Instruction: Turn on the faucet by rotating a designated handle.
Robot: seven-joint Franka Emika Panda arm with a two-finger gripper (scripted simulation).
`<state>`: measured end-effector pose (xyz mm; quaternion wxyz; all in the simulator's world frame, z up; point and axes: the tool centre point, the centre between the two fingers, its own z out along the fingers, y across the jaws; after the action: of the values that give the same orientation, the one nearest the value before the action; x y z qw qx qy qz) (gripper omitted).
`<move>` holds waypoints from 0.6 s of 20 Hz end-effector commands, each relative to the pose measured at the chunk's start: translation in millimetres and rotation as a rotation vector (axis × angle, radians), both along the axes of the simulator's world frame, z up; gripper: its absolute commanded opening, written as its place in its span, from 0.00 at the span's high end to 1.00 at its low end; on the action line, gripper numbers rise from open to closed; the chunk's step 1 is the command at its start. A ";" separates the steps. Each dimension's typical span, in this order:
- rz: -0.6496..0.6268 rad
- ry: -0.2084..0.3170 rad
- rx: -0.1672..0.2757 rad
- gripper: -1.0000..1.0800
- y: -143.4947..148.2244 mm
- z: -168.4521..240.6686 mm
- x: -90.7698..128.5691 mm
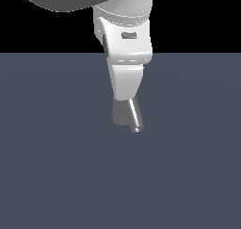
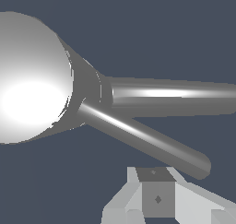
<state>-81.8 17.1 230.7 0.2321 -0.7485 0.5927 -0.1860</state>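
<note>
1. On the dark grey worktop (image 1: 56, 176), near the middle of the exterior view, stood the faucet (image 1: 120, 116); the white robot arm (image 1: 126, 49) descended from above and hid most of it, so that only the lower body and the slanted spout (image 1: 135, 115) with its bright tip showed.
2. In the wrist view the cylindrical cap (image 2: 32, 78) appeared almost end-on and brightly lit, because the camera looked along the faucet's axis.
3. Two tubes left the cap region: the thicker spout (image 2: 175, 96) and a slimmer rod, judged to be the handle (image 2: 147, 142), diverging at a shallow angle.
4. The gripper (image 2: 159, 200) lay just beside the free end of the handle, apparently apart from it; this placement probably suited a sideways push near the rod's tip, where leverage is greatest.
5. How far the jaws stood open could not be told, since only part of the assembly showed; nothing was seen held between them.
</note>
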 end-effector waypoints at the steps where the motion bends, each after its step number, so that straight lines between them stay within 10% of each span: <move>1: -0.016 0.009 -0.002 1.00 -10.1 -5.8 -4.8; 12: -0.006 0.003 0.000 1.00 -24.8 -5.9 -3.1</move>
<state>-85.2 5.9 226.9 0.2339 -0.7517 0.5885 -0.1843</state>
